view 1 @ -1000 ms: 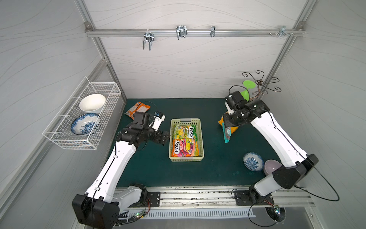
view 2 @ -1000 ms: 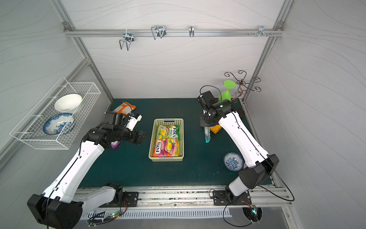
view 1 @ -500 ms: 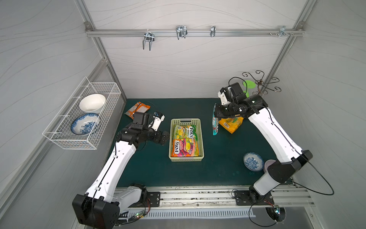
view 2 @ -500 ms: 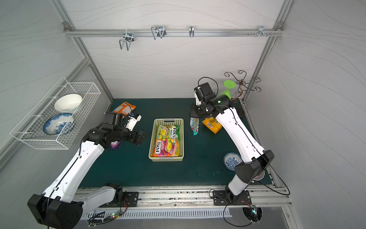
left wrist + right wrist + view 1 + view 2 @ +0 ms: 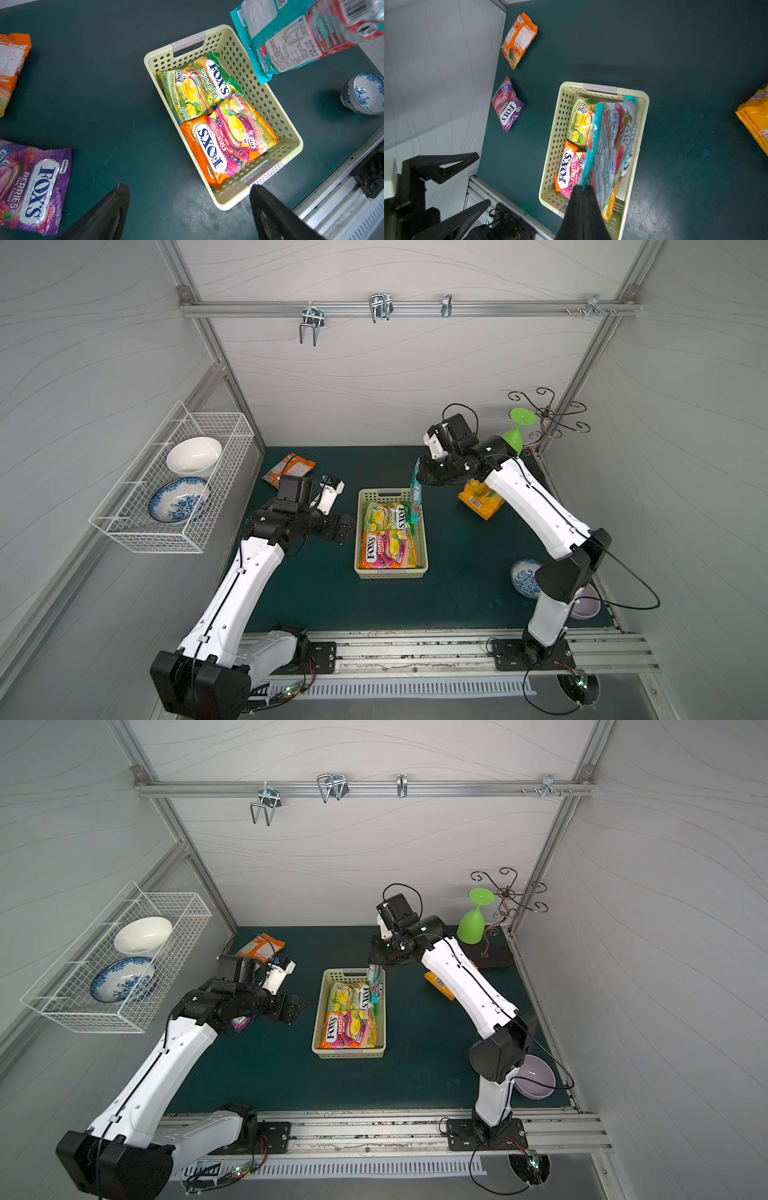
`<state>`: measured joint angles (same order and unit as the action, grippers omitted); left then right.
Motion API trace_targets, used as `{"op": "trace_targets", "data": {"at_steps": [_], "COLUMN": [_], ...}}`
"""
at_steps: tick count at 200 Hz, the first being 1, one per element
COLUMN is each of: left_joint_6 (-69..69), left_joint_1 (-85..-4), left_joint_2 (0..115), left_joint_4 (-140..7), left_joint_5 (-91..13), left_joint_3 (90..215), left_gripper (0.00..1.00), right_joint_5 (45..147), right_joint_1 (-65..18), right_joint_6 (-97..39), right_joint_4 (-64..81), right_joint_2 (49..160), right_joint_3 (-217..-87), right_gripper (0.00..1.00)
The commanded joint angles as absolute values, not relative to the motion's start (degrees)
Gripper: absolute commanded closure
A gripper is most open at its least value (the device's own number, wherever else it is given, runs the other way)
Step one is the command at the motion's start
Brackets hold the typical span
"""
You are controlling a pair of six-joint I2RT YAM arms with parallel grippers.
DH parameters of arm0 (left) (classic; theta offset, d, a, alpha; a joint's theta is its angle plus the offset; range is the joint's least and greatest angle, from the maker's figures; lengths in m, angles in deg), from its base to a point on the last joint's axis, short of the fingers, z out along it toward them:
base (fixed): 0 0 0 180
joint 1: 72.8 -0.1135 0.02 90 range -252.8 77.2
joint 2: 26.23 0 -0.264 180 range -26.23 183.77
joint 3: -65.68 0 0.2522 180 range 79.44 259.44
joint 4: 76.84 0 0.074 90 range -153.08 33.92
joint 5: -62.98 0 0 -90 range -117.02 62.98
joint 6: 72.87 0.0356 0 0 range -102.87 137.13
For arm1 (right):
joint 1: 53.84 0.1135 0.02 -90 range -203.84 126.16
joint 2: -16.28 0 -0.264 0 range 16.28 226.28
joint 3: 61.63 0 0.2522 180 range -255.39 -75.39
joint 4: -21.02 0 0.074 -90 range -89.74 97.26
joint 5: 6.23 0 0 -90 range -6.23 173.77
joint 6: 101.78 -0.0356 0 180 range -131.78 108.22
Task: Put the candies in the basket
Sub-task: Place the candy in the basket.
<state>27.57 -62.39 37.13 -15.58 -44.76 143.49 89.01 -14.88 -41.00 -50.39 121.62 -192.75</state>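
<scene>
Over the pale yellow-green perforated plastic basket (image 5: pixel 390 573) with two glossy bags (image 5: pixel 386 549), right gripper (image 5: pixel 419 477) pinches a teal bag (image 5: pixel 415 501), left gripper (image 5: pixel 345 527) spread; three more bags (image 5: pixel 507 106) lie outside.

wire basket (image 5: pixel 227 485) on wall | white bowl (image 5: pixel 193 456); blue bowl (image 5: pixel 178 499) inside | green goblet (image 5: pixel 471 928) inverted

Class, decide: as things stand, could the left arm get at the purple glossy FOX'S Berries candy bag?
Probably yes. The purple glossy FOX'S Berries candy bag lies flat and uncovered on the dark green mat; the left gripper hovers nearby, open and empty, nothing between.
</scene>
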Motion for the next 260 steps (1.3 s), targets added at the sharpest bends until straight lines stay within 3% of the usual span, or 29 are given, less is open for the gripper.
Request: {"op": "trace_targets", "data": {"at_steps": [1,123,260], "left_joint_6": [27.76,27.85,27.92], "left_joint_1": [-62.87,-62.98,-62.98], "left_joint_2": [36.4,36.53,37.01], "left_joint_4": [-16.79,-17.84,-17.09], "left_joint_5": [-44.35,-45.12,-44.43], "left_joint_3": [144.55,143.5,144.22], "left_gripper": [0.05,0.05,0.06], "right_joint_5": [90.22,85.62,96.26], "right_joint_1": [-14.69,-13.29,-7.91], "right_joint_6": [-41.22,-37.25,-47.27], "right_joint_4": [-47.82,-47.59,-38.86], "right_joint_2": [123.69,131.88,147.51], "right_joint_3": [-195.51,-194.41,-202.92], "right_gripper": [1.0,1.0,1.0]}}
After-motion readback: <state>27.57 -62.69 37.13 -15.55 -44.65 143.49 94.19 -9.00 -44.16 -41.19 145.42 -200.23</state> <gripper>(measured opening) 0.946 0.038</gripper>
